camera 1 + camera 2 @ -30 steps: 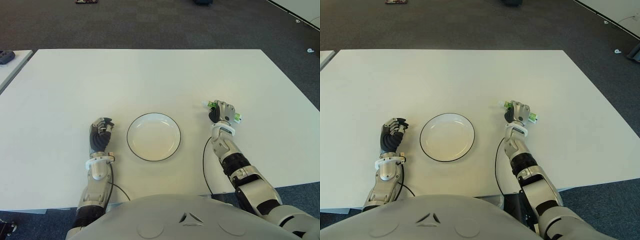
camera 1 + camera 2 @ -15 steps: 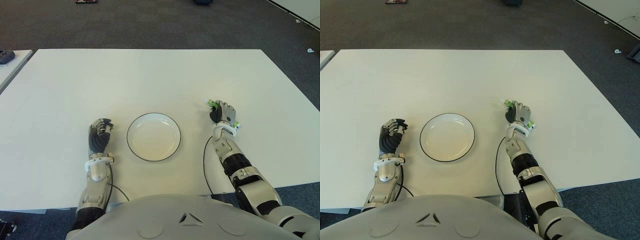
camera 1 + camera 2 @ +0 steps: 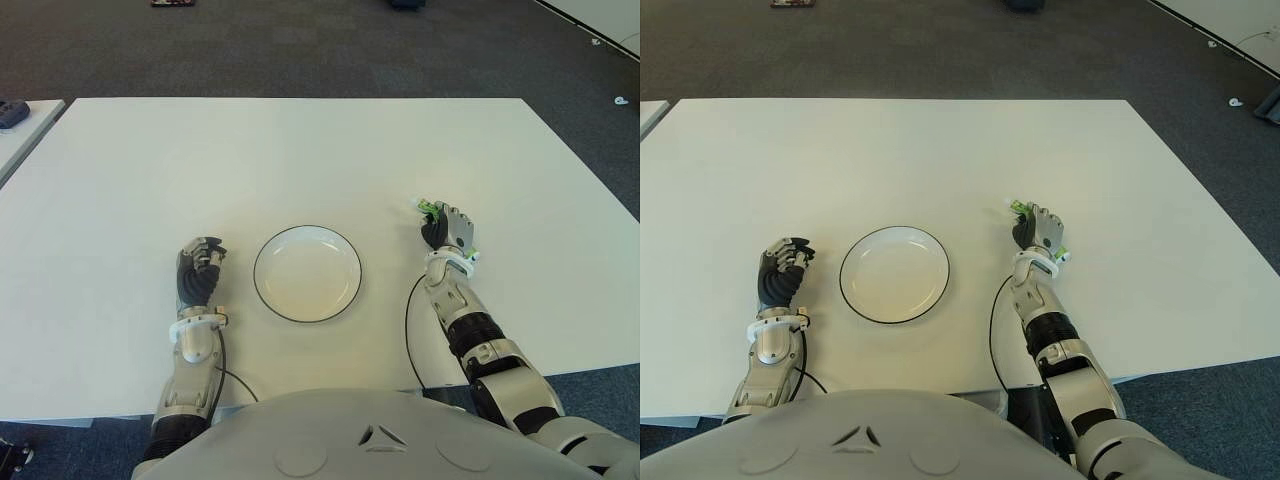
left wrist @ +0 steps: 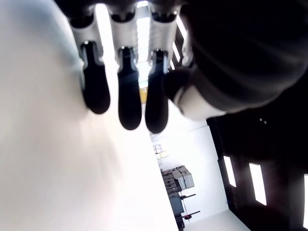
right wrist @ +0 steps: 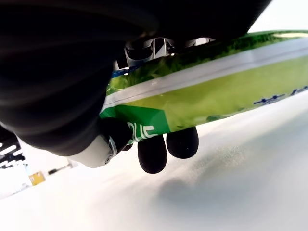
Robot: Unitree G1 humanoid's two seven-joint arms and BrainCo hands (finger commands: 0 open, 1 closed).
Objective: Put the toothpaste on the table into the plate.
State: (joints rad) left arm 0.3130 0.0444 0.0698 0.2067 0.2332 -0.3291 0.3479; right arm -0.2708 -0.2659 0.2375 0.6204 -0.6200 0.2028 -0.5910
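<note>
— What's in your right hand [image 3: 449, 232]?

— My dark, smooth fingers [image 5: 152, 153] are wrapped around the glossy green-and-white toothpaste tube [image 5: 211, 86], which I hold just above the matte white table [image 3: 300, 150], to the right of the plate.

— And your left hand [image 3: 199, 277]?

— Curled up, holding nothing, to the left of the round white plate with the thin dark rim [image 3: 307, 273].

— Anything in the plate?

— Nothing; its shallow bowl is bare.

A big white table [image 3: 300, 150] fills most of the view, and dark grey carpet [image 3: 300, 45] lies behind it. At the left edge, a second white table [image 3: 25, 125] carries a small dark object [image 3: 10, 113].
</note>
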